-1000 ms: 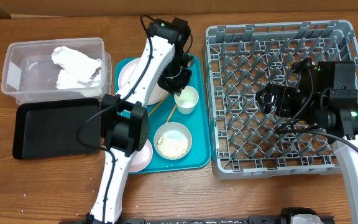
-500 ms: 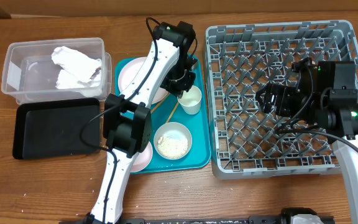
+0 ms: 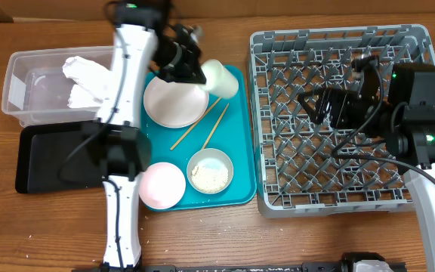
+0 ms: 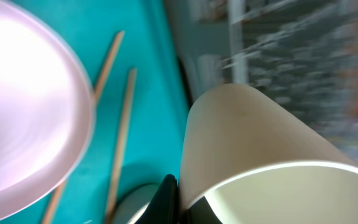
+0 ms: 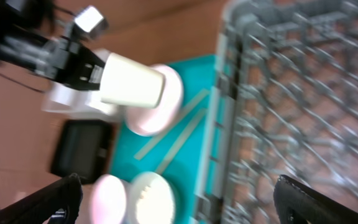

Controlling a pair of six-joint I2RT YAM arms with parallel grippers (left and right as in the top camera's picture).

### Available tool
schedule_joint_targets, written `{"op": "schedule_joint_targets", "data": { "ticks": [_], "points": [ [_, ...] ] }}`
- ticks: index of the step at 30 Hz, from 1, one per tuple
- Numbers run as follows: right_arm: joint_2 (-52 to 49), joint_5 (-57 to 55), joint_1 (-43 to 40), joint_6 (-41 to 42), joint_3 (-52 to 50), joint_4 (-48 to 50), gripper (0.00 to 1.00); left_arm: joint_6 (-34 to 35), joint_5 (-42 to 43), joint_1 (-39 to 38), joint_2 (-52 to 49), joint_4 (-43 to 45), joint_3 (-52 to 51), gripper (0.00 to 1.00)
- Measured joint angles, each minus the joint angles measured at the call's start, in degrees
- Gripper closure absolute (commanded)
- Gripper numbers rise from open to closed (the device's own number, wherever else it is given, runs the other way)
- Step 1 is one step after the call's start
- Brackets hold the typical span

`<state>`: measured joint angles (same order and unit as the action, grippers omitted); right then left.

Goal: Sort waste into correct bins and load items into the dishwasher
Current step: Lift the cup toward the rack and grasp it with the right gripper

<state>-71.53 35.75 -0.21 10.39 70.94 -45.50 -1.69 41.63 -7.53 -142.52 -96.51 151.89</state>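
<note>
**Hazards.** The dish rack (image 3: 308, 174) at 3 o'clock on the desk has a raised lattice wall. A low carry could knock the cup (image 3: 219, 78) against it. My left jaws are closed on the cup's wall near the rim and hold it tipped sideways in the air over the 12 o'clock edge of the teal tray (image 3: 236, 136). With so small a hold, the cup may swing or slip. My right jaws hang wide open and empty over the rack, so the two arms may collide there.

**Containers.**
- Rack: no dishes.
- Teal tray, centre:
  - plate (image 3: 174, 106) at 11 o'clock
  - smaller pink plate (image 3: 161, 185) at 7 o'clock
  - bowl (image 3: 211, 151) of rice grains (image 3: 208, 175) at 5 o'clock
  - chopsticks (image 3: 196, 125) in the middle
- Clear tub (image 3: 13, 83), 10 o'clock: crumpled napkins (image 3: 89, 79).
- Black tray (image 3: 59, 162), 8 o'clock: nothing.
</note>
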Motion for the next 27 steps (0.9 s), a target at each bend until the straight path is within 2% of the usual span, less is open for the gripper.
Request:
{"op": "schedule_joint_targets", "data": {
  "ticks": [3, 8, 11, 15, 20, 27],
  "points": [
    [-0.63, 3.67, 0.74, 2.8, 0.04, 5.07, 0.0, -0.83, 10.56, 2.86, 0.0, -0.13, 0.0, 0.96],
    [-2.71, 9.9, 4.0, 5.07, 0.07, 13.03, 0.01, -1.62, 27.08, 3.28, 0.0, -0.15, 0.0, 0.96],
    [-4.44, 13.79, 5.22, 5.86, 0.11, 16.9, 0.02, -1.64, 32.68, 2.54, 0.42, -0.15, 0.0, 0.96],
    [-5.73, 16.09, 5.22, 6.1, 0.11, 17.57, 0.02, -1.62, 33.42, 2.25, 3.04, -0.17, -0.02, 0.96],
    [-5.79, 17.25, 5.22, 6.08, 0.11, 17.68, 0.02, -1.66, 27.63, 2.12, 14.43, -0.11, -1.81, 0.96],
    [-5.79, 19.19, 5.22, 6.05, 0.11, 18.16, 0.02, -4.57, 22.43, 0.94, 29.66, -0.37, -14.16, 0.96]
  ]
}}
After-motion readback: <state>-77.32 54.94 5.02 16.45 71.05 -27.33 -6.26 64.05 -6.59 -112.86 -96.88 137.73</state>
